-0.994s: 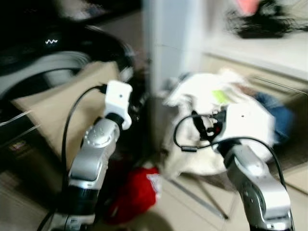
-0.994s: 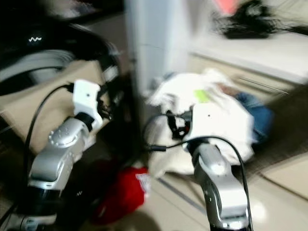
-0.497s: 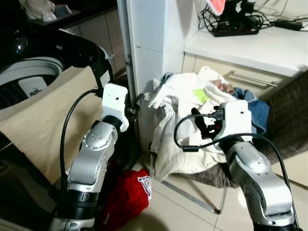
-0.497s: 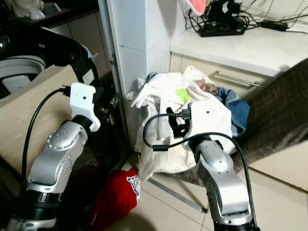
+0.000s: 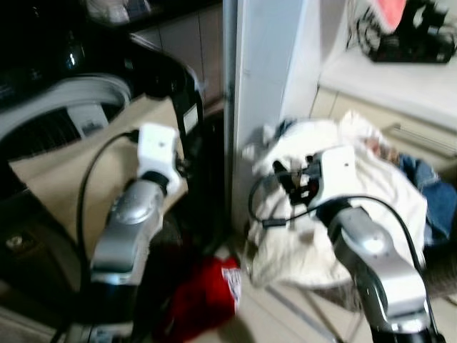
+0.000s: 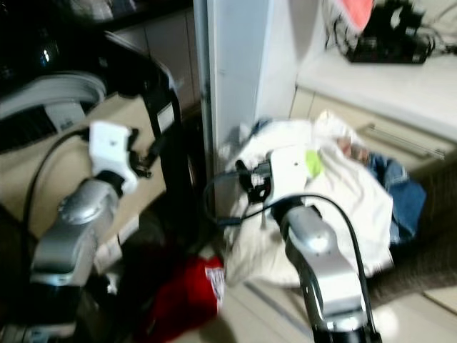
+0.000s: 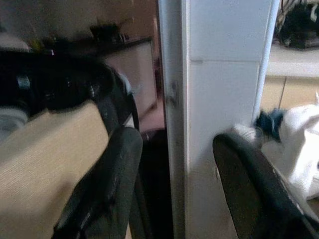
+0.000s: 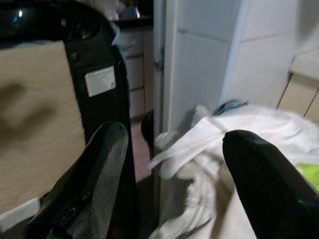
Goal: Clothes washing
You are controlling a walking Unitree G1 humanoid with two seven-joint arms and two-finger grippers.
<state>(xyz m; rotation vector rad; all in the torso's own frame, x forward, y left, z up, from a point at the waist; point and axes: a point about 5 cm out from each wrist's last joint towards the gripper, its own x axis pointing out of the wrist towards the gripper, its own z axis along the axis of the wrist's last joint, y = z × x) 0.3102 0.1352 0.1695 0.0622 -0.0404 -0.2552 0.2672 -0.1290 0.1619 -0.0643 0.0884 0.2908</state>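
Both empty, spread wide: left gripper (image 7: 174, 184), right gripper (image 8: 172, 174). White laundry heap (image 5: 371, 207) soft, floppy; pinch raised fold near top.

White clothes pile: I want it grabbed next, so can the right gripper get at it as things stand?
Probably yes. The right gripper is open and aimed at the white clothes lying just beyond its fingertips, with nothing between them.

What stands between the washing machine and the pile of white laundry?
A white tiled pillar stands between the washing machine and the white laundry pile, as the left eye view shows.
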